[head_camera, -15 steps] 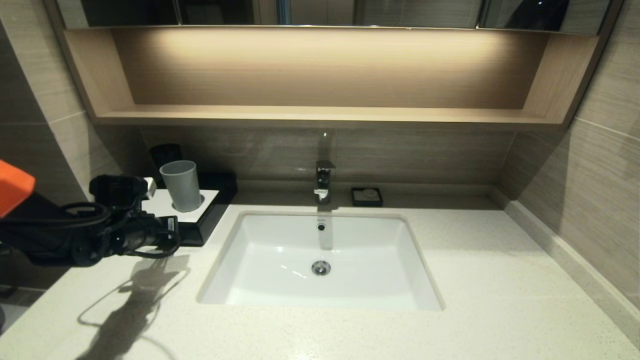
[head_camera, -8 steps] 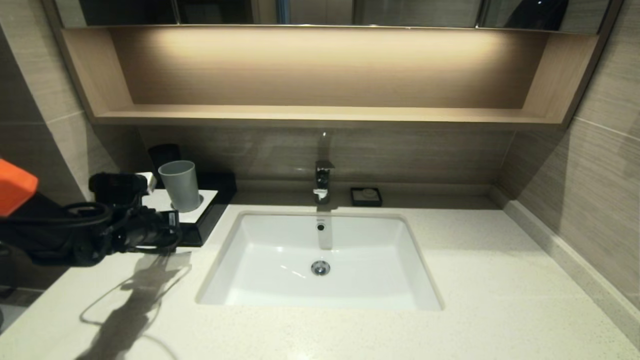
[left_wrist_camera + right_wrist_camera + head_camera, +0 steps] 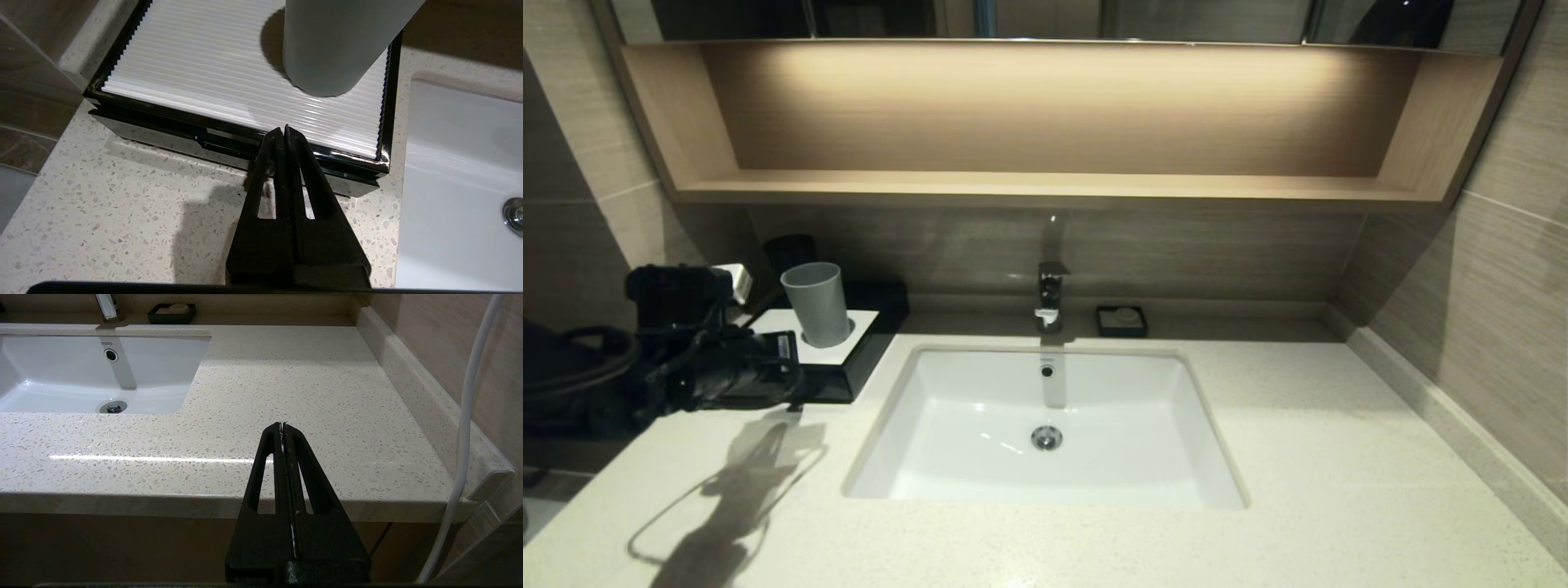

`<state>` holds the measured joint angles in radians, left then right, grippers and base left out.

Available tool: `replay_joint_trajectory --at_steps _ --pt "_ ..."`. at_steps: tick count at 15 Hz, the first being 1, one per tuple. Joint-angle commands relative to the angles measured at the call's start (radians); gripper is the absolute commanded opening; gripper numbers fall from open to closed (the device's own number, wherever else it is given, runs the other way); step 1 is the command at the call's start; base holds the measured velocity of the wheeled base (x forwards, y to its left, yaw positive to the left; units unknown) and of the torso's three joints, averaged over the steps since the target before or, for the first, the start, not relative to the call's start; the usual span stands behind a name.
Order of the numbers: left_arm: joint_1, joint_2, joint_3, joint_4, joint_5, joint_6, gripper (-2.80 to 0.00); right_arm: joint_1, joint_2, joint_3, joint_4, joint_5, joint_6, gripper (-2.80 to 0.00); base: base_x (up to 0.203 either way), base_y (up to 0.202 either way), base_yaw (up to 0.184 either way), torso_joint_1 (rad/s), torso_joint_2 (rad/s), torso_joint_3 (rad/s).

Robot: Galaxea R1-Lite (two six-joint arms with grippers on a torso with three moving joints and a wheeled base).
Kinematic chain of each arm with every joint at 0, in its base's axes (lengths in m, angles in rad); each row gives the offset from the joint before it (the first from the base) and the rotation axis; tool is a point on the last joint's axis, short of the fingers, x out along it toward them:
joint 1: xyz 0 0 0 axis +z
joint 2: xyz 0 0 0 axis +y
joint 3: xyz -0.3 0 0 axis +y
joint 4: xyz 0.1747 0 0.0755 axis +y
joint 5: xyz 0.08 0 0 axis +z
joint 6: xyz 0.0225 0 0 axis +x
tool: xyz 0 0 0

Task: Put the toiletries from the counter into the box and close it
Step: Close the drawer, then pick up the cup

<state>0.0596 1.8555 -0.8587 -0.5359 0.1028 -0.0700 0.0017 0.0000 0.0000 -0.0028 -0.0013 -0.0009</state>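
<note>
Left gripper at the front of the box

The left gripper [image 3: 284,131], fingers pressed together and holding nothing, points at the black front edge of the box [image 3: 229,139], which sits on the counter [image 3: 1029,539] left of the sink [image 3: 1045,425] (grey cup [image 3: 817,304] standing on its white top). The right gripper [image 3: 283,426], also pinched together, hangs off the counter's front edge.

The box [image 3: 837,355] sits on the worktop [image 3: 1298,457] left of the sink [image 3: 1045,425], a cup [image 3: 818,304] on it; the soap dish [image 3: 1121,321] lies behind the sink.
</note>
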Motion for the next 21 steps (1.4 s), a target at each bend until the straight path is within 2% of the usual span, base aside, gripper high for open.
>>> replay_joint_trajectory --at_steps 1,9,12,18,21 --pt "0.002 -0.056 0.001 -0.003 0.002 0.003 -2.8 0.0 -0.002 0.002 0.0 0.0 -0.001 -2.8 0.0 0.0 0.0 0.0 0.0 0.0" --pt "0.006 -0.021 -0.079 -0.029 -0.003 0.007 -2.8 0.0 -0.002 0.002 0.0 0.0 -0.001 -2.8 0.0 0.0 0.0 0.0 0.0 0.0" --pt "0.007 -0.013 -0.059 -0.081 -0.058 0.007 -2.8 0.0 -0.002 0.0 0.0 0.0 -0.001 -2.8 0.0 0.0 0.0 0.0 0.0 0.0" --pt "0.025 -0.039 0.049 -0.169 -0.072 0.011 -2.8 0.0 -0.002 0.001 0.0 0.0 -0.001 -2.8 0.0 0.0 0.0 0.0 0.0 0.0" --pt "0.03 -0.02 0.176 -0.35 -0.071 0.017 -2.8 0.0 -0.002 0.002 0.0 0.0 -0.001 -2.8 0.0 0.0 0.0 0.0 0.0 0.0"
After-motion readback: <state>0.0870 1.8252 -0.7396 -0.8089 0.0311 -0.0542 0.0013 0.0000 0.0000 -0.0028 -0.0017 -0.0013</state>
